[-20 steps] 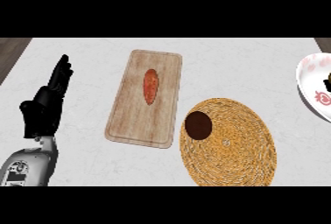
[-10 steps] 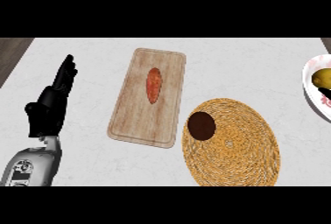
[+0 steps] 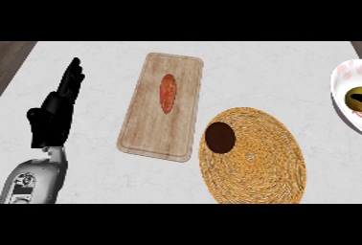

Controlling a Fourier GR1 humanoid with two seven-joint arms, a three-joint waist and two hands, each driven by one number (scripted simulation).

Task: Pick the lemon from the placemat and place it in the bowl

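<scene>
At the table's far right edge, the lemon (image 3: pixel 353 97) already sits in the white bowl (image 3: pixel 341 75), well apart from the woven placemat (image 3: pixel 262 158). Left hand (image 3: pixel 56 115) rests with fingers straight; right hand's fingertips just show at the lemon. Releasing and withdrawing cleanly, without nudging the bowl, appears to be what remains.

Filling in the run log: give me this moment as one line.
left robot hand: open, resting at left | right robot hand: fingertips in view at the lemon | lemon: in bowl | placemat: dark disc only | cutting board: orange item
</scene>
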